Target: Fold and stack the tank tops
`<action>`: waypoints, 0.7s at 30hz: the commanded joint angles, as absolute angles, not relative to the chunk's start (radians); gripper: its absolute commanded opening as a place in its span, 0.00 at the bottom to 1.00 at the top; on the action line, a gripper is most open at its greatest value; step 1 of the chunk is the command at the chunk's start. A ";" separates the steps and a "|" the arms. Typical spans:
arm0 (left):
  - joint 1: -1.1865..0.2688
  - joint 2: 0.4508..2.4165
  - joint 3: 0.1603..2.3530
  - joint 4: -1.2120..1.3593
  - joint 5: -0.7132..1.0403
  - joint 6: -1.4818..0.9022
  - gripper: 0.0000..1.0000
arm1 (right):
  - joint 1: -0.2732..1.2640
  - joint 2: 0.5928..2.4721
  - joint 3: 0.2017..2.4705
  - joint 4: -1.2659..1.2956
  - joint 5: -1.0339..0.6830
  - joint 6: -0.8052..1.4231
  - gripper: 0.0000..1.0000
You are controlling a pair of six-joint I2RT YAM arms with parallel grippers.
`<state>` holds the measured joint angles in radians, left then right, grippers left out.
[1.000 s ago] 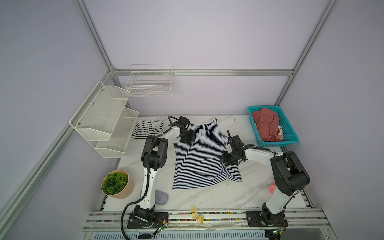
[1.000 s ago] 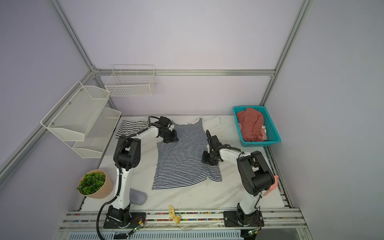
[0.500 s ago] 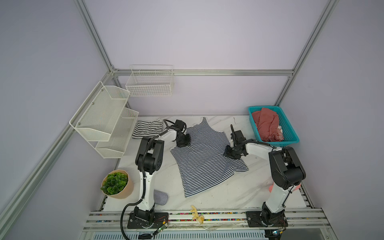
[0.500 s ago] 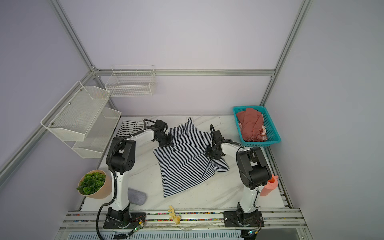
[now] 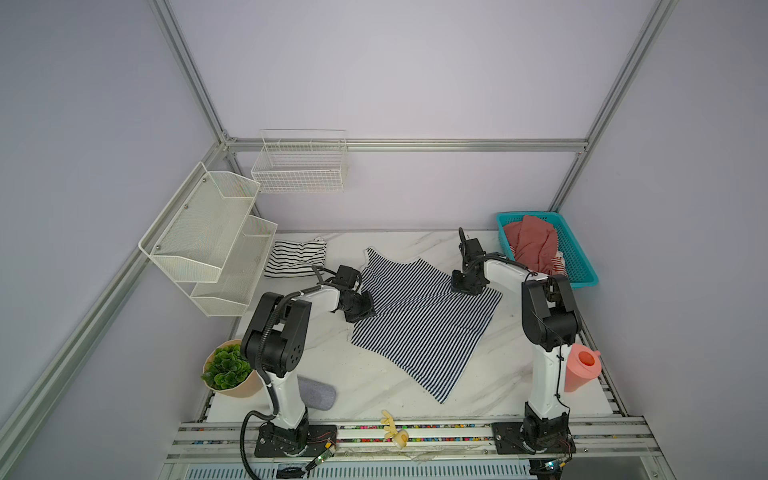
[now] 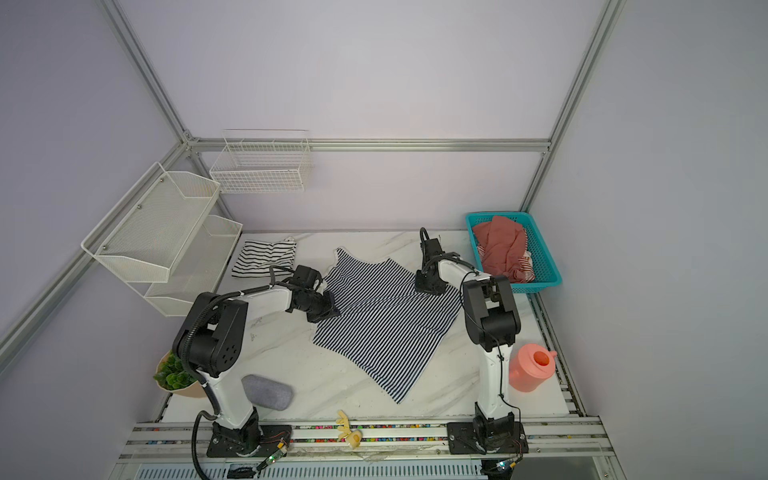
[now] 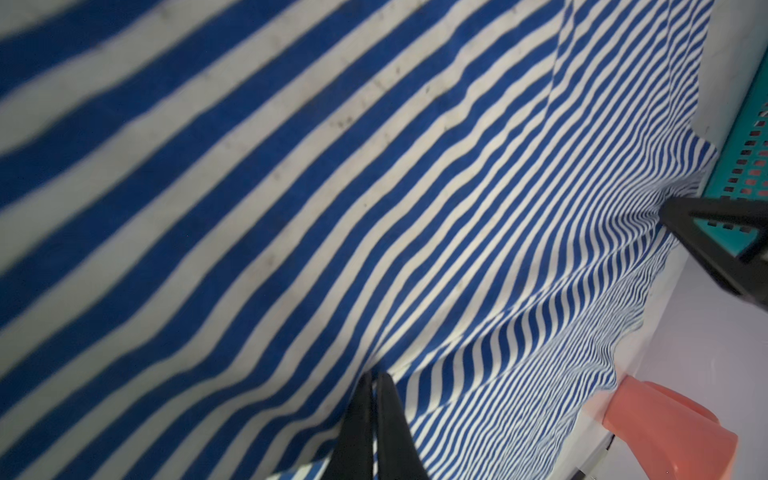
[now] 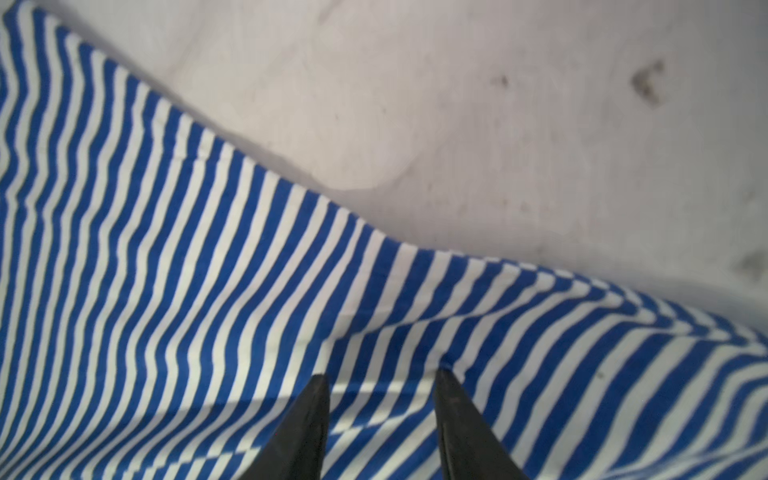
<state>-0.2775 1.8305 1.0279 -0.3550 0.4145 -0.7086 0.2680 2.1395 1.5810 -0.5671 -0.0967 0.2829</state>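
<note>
Shelving first: the two-tier mesh shelf (image 5: 208,237) on the left wall shows me only bare mesh, as does the wire basket (image 5: 299,166) on the back wall. At the back right, the teal basket (image 5: 577,257) holds a heap of reddish cloth (image 5: 534,245). The pot (image 5: 245,388) at the front left holds a green plant.

On the marble table (image 5: 365,374) the navy-striped tank top (image 5: 424,324) lies spread out and askew in the middle, with one hem corner pointing at the front edge and another just beside the teal basket. The white tank top (image 5: 297,257) with black stripes sits folded at the back left, beside the shelf.

My left gripper (image 7: 374,399) is pinched tight on the navy top's left edge. My right gripper (image 8: 380,374) stands with its jaws apart over the top's far right edge, holding nothing.

I have bare marble in front of the top on both sides. A pink jug (image 5: 579,372) stands at the right edge and a grey pouch (image 5: 318,392) lies near the left arm's base.
</note>
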 commanded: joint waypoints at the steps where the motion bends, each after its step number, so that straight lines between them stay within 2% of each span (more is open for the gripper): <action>1: -0.281 1.782 0.890 -0.407 0.372 -0.798 0.07 | 0.249 2.310 1.669 -0.678 -0.043 0.220 0.45; 7: -0.307 1.664 0.801 -0.390 0.393 -0.878 0.08 | 0.249 2.469 1.921 -0.756 -0.109 0.119 0.45; 12: -0.311 1.585 0.829 -0.417 0.380 -0.906 0.09 | 0.251 2.527 2.051 -0.765 -0.194 0.068 0.46; 17: -0.310 1.560 1.042 -0.514 0.326 -0.850 0.10 | 0.251 2.453 2.092 -0.758 -0.269 0.018 0.49; 21: -0.295 1.661 1.311 -0.601 0.282 -0.756 0.11 | 0.253 2.286 1.986 -0.698 -0.304 0.021 0.51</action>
<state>-0.3077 1.6241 1.0763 -0.5636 0.3275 -0.8371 0.2516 2.4084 2.0396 -0.6659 -0.2512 0.0544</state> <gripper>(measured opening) 0.114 0.509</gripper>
